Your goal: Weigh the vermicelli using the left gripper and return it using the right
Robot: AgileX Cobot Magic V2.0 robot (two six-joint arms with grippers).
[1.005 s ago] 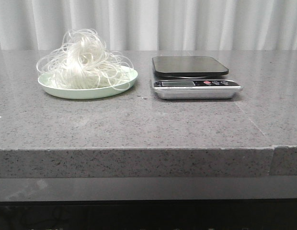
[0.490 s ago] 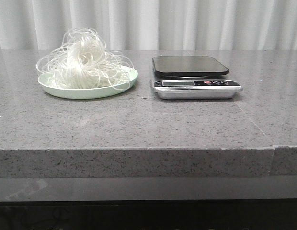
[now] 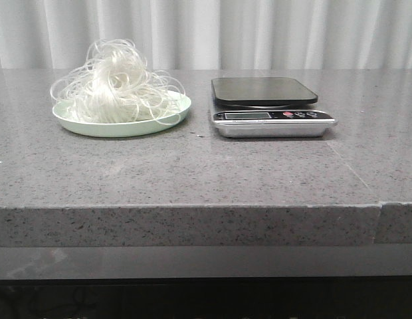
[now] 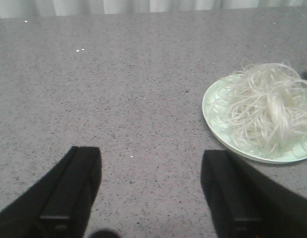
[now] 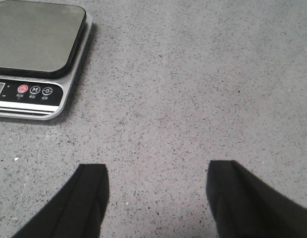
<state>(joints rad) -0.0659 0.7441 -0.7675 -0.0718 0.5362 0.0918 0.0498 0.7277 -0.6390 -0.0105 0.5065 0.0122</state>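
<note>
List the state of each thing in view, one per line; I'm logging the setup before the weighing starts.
vermicelli: heaped on the plate, untouched.
plate: on the counter, left of the scale, full.
scale: platform bare; display too small to read.
left gripper: open, holding nothing, over bare counter beside the plate.
right gripper: open, holding nothing, over bare counter beside the scale.

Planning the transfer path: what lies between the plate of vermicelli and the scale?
Only bare grey countertop, as the front view shows; the vermicelli on its plate and the scale stand apart.
</note>
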